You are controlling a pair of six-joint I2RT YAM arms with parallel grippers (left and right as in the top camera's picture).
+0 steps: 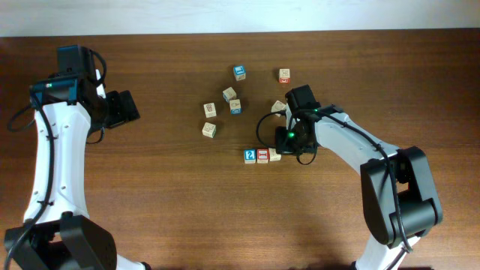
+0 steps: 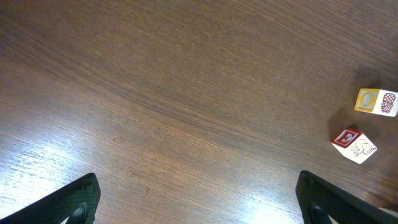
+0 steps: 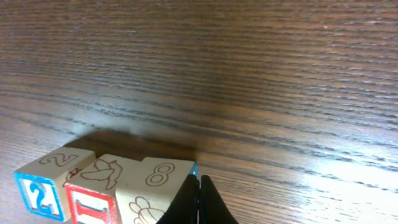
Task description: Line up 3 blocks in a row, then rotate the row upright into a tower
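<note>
Right fingers (image 3: 212, 208) closed beside 3 blocks (image 3: 93, 186), numerals readable from wrist, left fingers (image 2: 74, 199) wide

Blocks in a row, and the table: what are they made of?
The three blocks look like pale, bare wood: matte tan faces with dark line drawings, plus painted blue and red frames. The table looks like dark brown wood or a wood-look laminate, smooth and slightly shiny. Streaky grain shows, but I cannot tell which.
</note>
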